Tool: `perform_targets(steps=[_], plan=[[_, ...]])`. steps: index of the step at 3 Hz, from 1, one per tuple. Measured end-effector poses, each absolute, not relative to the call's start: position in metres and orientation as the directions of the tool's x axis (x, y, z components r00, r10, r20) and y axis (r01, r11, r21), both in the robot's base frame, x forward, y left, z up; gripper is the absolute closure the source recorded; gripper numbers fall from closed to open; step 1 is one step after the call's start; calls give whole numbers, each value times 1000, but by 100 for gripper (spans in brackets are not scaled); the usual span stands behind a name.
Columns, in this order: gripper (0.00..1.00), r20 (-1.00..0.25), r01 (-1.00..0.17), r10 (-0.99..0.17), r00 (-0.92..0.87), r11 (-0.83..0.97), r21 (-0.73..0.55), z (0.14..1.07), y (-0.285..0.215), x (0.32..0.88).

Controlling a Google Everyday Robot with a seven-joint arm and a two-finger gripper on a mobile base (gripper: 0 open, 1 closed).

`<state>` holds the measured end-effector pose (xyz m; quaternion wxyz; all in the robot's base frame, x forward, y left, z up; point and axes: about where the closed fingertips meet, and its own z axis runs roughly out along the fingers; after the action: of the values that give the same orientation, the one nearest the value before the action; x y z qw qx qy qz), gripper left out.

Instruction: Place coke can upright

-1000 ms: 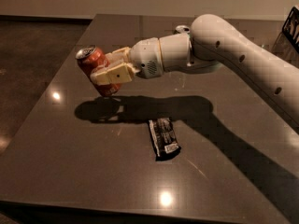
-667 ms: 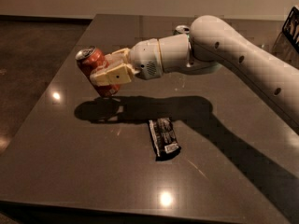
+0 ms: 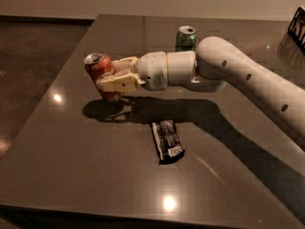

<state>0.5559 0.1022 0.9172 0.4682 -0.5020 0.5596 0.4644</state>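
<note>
The coke can (image 3: 101, 73), red-orange with a silver top, is held in my gripper (image 3: 114, 77) near the left side of the dark table (image 3: 86, 166). The can is tilted, its top leaning to the left, and its bottom is close above or just touching the table; I cannot tell which. The cream-coloured fingers (image 3: 119, 82) are shut around the can's body. The white arm (image 3: 248, 80) reaches in from the right.
A green soda can (image 3: 186, 38) stands upright at the back of the table, behind the arm's wrist. A dark snack packet (image 3: 167, 140) lies flat in the middle of the table. The table's left edge runs close to the coke can.
The arm and the held can have shifted slightly to the right and the green can behind the wrist has come into sight. The coke can stays tilted in the grip.
</note>
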Motion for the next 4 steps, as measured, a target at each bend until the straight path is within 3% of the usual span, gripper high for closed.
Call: perform_targets(steps=[1, 2, 4], plan=[[100, -997, -997, -66, -41, 75, 36, 909, 99, 568], [84, -999, -995, -32, -23, 96, 20, 905, 97, 578], [36, -1000, -993, -13, 23, 115, -25, 902, 98, 580]])
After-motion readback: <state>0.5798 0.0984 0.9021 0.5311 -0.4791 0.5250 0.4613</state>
